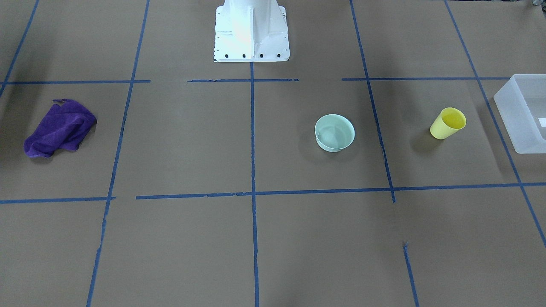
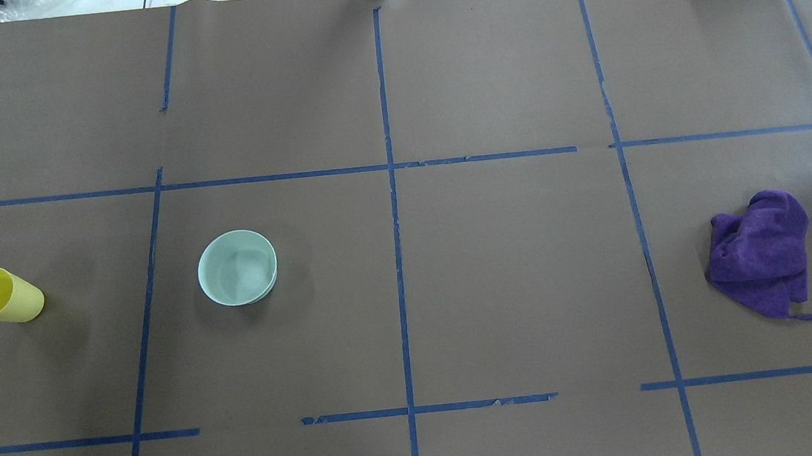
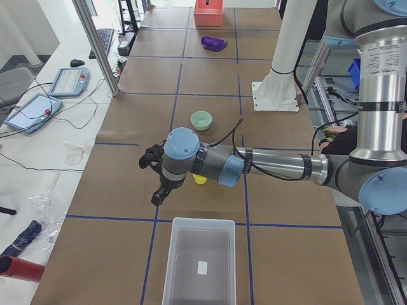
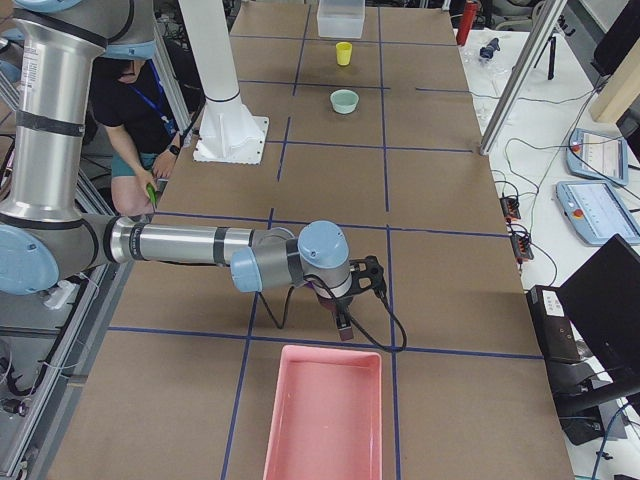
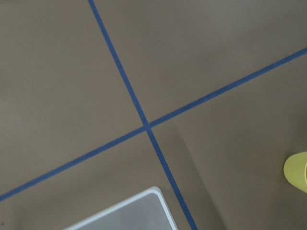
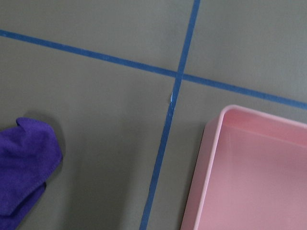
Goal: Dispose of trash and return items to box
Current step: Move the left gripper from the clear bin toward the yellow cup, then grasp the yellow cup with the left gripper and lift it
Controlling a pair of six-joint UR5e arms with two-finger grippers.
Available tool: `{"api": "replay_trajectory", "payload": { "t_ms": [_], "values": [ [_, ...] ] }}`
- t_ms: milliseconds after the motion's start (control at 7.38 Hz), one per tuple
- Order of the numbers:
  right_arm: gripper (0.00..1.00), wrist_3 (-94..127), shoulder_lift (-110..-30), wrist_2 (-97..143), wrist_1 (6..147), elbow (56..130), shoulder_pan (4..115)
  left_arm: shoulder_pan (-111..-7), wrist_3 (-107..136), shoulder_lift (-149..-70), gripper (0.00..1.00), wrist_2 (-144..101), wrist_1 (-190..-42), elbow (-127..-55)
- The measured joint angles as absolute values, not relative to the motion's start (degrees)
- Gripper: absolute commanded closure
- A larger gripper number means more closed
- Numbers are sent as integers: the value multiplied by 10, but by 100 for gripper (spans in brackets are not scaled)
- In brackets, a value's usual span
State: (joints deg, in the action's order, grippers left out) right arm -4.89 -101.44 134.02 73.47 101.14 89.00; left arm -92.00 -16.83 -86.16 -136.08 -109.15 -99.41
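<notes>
The yellow cup [image 1: 448, 123] stands upright on the brown table, also in the overhead view [image 2: 1, 296] and at the left wrist view's right edge [image 5: 297, 171]. The mint-green bowl [image 1: 335, 132] sits upright to its side [image 2: 238, 267]. The translucent box [image 1: 524, 111] stands empty at the table's left end [image 3: 200, 260]. My left gripper [image 3: 152, 178] hovers between cup and box; I cannot tell if it is open. My right gripper [image 4: 355, 295] hovers near the far end; I cannot tell its state either.
A purple cloth [image 2: 762, 253] lies crumpled on the robot's right side [image 6: 24, 167]. An empty pink tray [image 4: 325, 410] stands at that table end [image 6: 254, 172]. The robot's white base [image 1: 251, 34] is at the table's edge. A person stands behind the base [image 4: 135, 110].
</notes>
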Motion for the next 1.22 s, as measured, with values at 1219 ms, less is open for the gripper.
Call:
{"api": "replay_trajectory", "payload": {
  "t_ms": [1219],
  "values": [
    [0, -43, -1003, 1339, 653, 968, 890, -705, 240, -779, 37, -1271, -1471, -978]
  ]
}}
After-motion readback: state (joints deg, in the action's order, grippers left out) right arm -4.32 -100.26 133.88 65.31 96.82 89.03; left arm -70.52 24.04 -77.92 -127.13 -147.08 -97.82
